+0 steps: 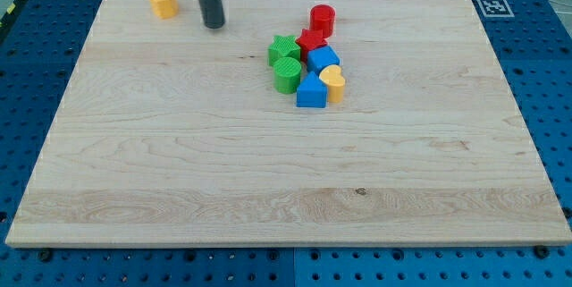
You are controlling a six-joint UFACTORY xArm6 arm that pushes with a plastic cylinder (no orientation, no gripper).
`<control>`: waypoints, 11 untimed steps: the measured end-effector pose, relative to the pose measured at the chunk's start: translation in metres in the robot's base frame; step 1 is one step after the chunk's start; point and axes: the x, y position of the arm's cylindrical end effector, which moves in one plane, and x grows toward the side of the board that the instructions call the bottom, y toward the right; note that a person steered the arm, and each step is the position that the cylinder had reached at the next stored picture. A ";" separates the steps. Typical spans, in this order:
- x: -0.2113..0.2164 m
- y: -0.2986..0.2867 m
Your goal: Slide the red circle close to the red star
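Observation:
The red circle (323,19) stands near the view's top centre, just above and right of the red star (310,40), nearly touching it. The star sits at the top of a cluster of blocks. My tip (214,25) is on the board well to the left of the red circle, with bare wood between them, and right of the yellow hexagon (163,3).
The cluster below the red star holds a green star (282,51), a green circle (287,76), a blue cube (323,58), a blue triangle (311,92) and a yellow heart (333,82). The wooden board (268,189) lies on a blue pegboard.

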 end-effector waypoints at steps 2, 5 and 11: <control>-0.005 0.017; -0.020 0.133; 0.022 0.260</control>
